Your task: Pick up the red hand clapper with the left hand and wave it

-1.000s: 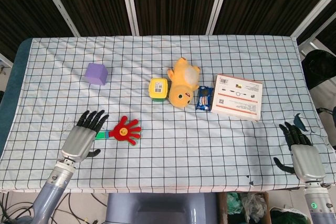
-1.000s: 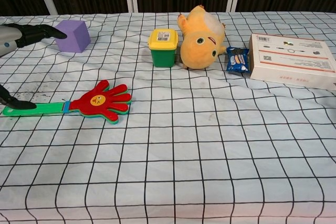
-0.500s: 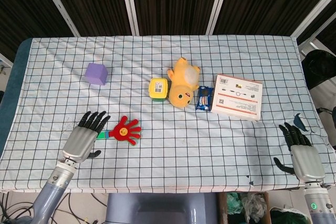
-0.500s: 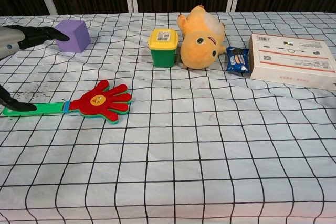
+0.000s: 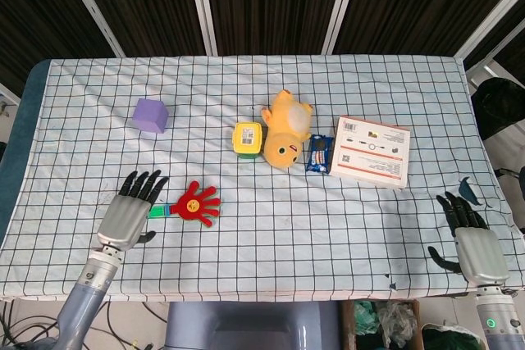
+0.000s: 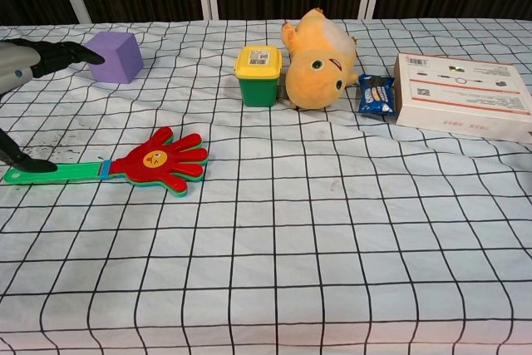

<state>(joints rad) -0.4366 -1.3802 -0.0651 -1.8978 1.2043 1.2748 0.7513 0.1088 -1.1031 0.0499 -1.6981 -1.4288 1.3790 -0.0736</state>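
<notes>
The clapper (image 5: 195,203) lies flat on the counter (image 5: 271,235), its green handle under the left robot hand (image 5: 130,211), which hovers with fingers spread, grasping nothing. Reaching is underway; next, it should lower and close around the handle.

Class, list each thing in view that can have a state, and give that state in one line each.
Red hand clapper: flat on the cloth, not lifted.
Left hand: open, over the clapper's green handle.
Right hand: open, holding nothing.
Plush toy: lying down.
Yellow-lidded pot: upright, closed.
</notes>
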